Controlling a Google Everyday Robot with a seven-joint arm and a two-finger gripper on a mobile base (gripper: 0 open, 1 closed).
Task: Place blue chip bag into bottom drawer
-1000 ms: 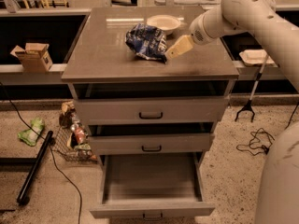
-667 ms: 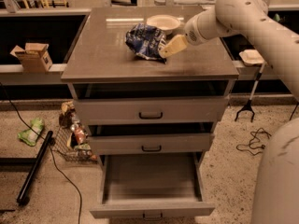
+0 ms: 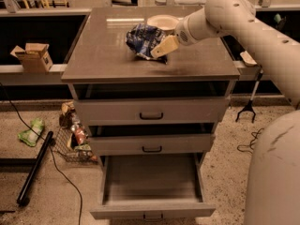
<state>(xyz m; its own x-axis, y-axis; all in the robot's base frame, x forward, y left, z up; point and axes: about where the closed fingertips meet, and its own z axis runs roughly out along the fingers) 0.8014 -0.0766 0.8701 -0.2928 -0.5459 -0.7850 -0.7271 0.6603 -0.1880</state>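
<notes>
The gripper (image 3: 161, 47) is just above the cabinet top (image 3: 108, 55), its cream tip laid against the right edge of the blue bag (image 3: 143, 39). It is open and does not have a grip on the bag. The bag sits crumpled near the back of the top, about midway across, on the surface and not in any drawer. Just behind it, near the back edge, is a cream bowl (image 3: 161, 21); what it holds can't be seen from here.

Up from the gripper, the white arm (image 3: 234, 13) reaches in from the right, over the cabinet's right side, and the robot's pale body (image 3: 274, 172) fills the lower right corner.

Down the front now: the top drawer (image 3: 151, 110) is closed, the middle drawer (image 3: 151, 144) is closed, and the bottom drawer (image 3: 150, 210) is pulled well out, its grey floor in plain view.

To the left, a cardboard box (image 3: 33, 56) sits on a ledge with its flaps up. A wire basket (image 3: 70, 144) on the floor beside the cabinet holds a jumble of colourful packets. A green packet (image 3: 31, 132) lies further left, next to a black pole (image 3: 33, 170).
</notes>
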